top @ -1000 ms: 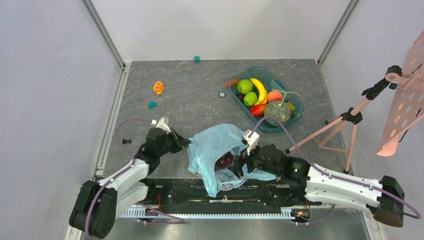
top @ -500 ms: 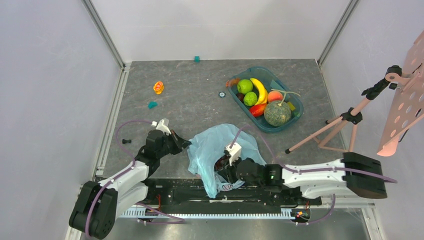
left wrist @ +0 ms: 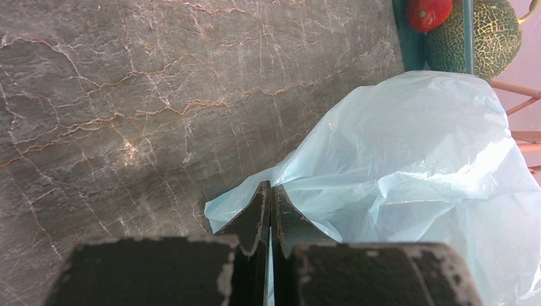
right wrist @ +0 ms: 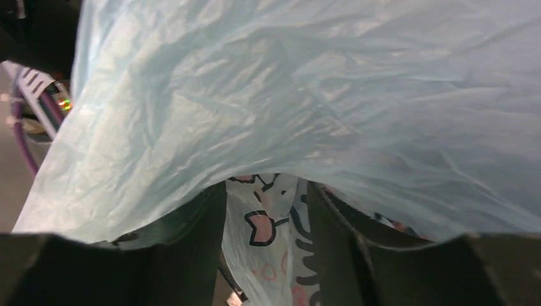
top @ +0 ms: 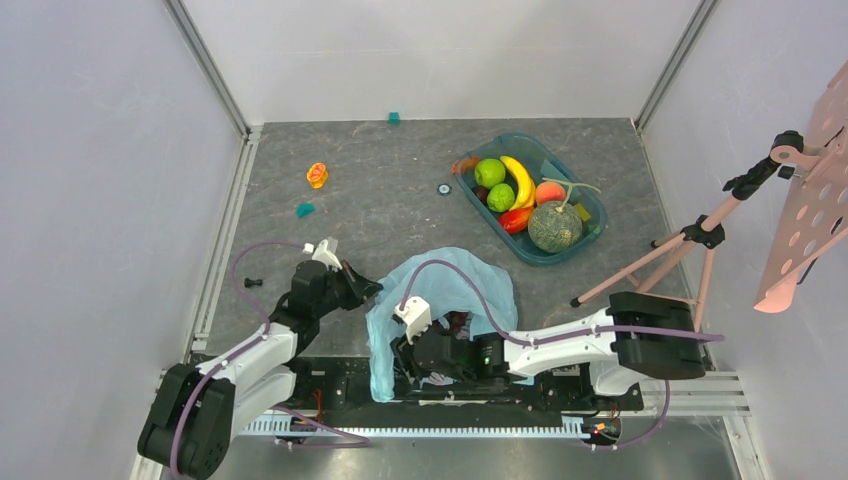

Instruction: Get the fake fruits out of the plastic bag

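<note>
Left fingers tight on plastic bag corner (right fingers apart beneath)

The grey, veined tabletop carries a teal tray at about 2 o'clock. A yellow banana lies in it, and a red mango sits at the banana's 6 o'clock. A small ring lies just off the tray's 9 o'clock side. An orange toy sits at 10 o'clock, with a teal piece near it. A teal block sits at 12, a black bolt at 8. A pink tripod and a perforated pink board stand at 3 o'clock.
</note>
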Controlling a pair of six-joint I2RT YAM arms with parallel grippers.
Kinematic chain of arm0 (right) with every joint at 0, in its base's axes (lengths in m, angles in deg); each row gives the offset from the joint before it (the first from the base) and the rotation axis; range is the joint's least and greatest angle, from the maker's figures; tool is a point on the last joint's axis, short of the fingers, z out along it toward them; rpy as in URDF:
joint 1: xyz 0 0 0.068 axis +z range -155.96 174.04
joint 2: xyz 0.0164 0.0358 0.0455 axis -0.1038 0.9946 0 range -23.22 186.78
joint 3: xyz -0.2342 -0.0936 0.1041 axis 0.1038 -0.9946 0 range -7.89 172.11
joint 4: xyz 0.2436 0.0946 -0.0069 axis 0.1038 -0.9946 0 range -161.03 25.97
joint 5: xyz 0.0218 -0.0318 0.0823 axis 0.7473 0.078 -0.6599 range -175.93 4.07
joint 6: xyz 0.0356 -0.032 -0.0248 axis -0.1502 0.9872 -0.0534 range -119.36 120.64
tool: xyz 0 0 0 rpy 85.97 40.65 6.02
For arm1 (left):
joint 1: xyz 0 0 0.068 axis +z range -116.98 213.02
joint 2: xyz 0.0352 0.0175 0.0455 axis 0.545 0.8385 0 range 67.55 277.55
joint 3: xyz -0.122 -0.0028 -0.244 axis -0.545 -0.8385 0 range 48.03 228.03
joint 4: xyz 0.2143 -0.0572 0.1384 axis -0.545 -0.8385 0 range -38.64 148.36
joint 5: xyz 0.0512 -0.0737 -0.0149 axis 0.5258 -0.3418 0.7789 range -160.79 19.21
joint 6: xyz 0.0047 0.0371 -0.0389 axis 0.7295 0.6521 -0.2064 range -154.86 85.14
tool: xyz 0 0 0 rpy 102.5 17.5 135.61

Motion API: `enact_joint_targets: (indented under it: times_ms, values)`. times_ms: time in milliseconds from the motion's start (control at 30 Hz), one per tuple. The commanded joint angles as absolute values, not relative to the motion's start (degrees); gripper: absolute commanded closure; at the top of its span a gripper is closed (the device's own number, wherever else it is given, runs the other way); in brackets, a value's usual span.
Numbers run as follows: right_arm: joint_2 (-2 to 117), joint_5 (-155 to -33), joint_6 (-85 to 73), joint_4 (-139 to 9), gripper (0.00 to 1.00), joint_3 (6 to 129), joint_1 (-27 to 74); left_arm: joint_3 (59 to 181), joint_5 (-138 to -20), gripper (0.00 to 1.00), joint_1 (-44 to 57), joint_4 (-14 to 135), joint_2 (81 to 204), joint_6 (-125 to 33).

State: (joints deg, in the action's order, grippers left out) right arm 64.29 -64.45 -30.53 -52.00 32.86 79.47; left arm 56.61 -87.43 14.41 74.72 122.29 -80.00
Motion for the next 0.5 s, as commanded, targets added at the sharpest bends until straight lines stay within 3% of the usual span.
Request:
enact_joint_targets:
  times_ms: [0,200,467]
  values:
    - [60.91,-54.34,-36.25,-61.82,0.46,35.06,79.56,56.30,-88.39,0.98,14.32,76.18,121.83,-80.45]
    - [59.16,-49.58,-40.89,-69.52,0.41,37.50,79.56,56.81,-88.47,0.98,14.35,75.18,121.01,-80.55]
    - [59.20,-49.31,-46.55,-71.80,0.43,37.11,77.80,56.99,-88.63,0.98,14.38,74.55,120.13,-80.91]
